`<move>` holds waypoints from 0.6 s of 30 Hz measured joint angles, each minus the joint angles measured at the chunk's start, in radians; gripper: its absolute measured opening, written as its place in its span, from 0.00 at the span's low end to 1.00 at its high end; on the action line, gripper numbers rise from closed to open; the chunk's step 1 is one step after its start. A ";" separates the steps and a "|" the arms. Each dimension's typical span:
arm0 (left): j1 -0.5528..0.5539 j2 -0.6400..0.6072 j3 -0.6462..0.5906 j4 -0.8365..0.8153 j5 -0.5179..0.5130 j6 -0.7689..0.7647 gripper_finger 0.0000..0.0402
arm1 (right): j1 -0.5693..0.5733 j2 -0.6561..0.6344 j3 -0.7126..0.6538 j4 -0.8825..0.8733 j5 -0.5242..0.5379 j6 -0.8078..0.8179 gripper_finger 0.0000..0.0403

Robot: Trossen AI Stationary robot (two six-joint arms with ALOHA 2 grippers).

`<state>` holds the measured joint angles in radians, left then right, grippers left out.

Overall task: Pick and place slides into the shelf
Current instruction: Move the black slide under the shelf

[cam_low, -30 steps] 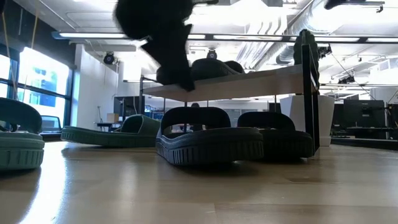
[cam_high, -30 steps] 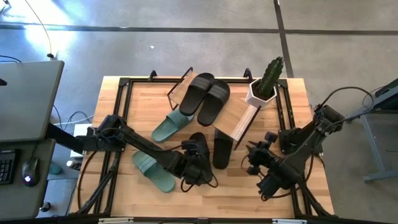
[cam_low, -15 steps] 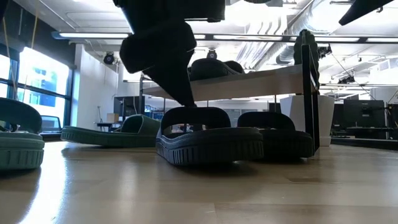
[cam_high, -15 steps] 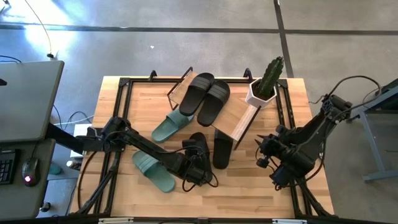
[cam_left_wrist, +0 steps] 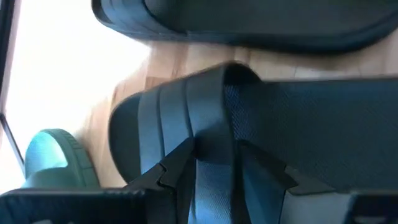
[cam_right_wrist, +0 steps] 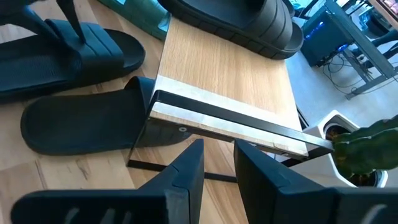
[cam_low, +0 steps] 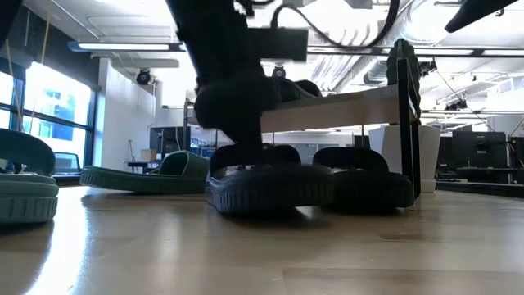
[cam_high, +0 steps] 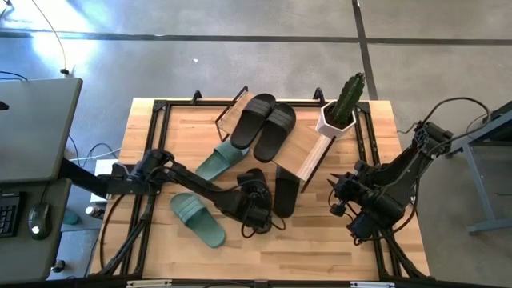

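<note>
Down onto the near black slide [cam_high: 254, 189] within the last second: left tool [cam_left_wrist: 214, 163] lowered from above the strap [cam_left_wrist: 186, 112] to straddle it, one finger each side, narrowly parted around the strap and not visibly clamped yet. Seen from table level, dark wrist now pressed right against the sandal top [cam_low: 270, 176], where a moment ago a gap remained. Probably the start of a grasp, with lifting toward the shelf [cam_high: 308, 148] next. Already on the shelf plank: one black pair [cam_high: 266, 124]. Left on the table [cam_high: 320, 256]: a second black slide [cam_high: 286, 190] just beside the gripped-at one, partly under the shelf edge, plus two green slides [cam_high: 198, 220], one near the shelf's foot. Right tool [cam_right_wrist: 217, 158] pulled back toward the table's right edge, narrowly open, holding nothing.
</note>
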<state>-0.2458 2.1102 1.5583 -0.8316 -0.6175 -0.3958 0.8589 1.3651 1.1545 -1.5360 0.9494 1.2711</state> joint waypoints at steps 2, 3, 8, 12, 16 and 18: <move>0.007 0.000 0.000 -0.002 -0.001 0.005 0.27 | 0.000 0.000 0.000 0.000 -0.001 0.000 0.19; 0.010 -0.003 0.000 -0.002 -0.001 0.006 0.27 | 0.000 0.000 0.000 0.000 -0.001 0.000 0.19; 0.011 0.000 -0.001 -0.011 -0.083 0.020 0.23 | 0.000 0.000 0.000 0.002 -0.003 -0.021 0.19; 0.011 0.000 -0.001 -0.010 -0.071 0.026 0.08 | 0.000 0.000 0.000 0.003 -0.003 -0.027 0.19; 0.010 0.000 -0.001 -0.008 -0.088 0.096 0.04 | 0.000 0.000 0.000 0.003 -0.003 -0.033 0.19; 0.010 0.000 -0.002 -0.008 -0.101 0.201 0.04 | 0.000 0.000 0.000 0.003 -0.003 -0.041 0.19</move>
<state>-0.2356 2.1101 1.5566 -0.8401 -0.7185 -0.1947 0.8589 1.3655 1.1545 -1.5326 0.9463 1.2301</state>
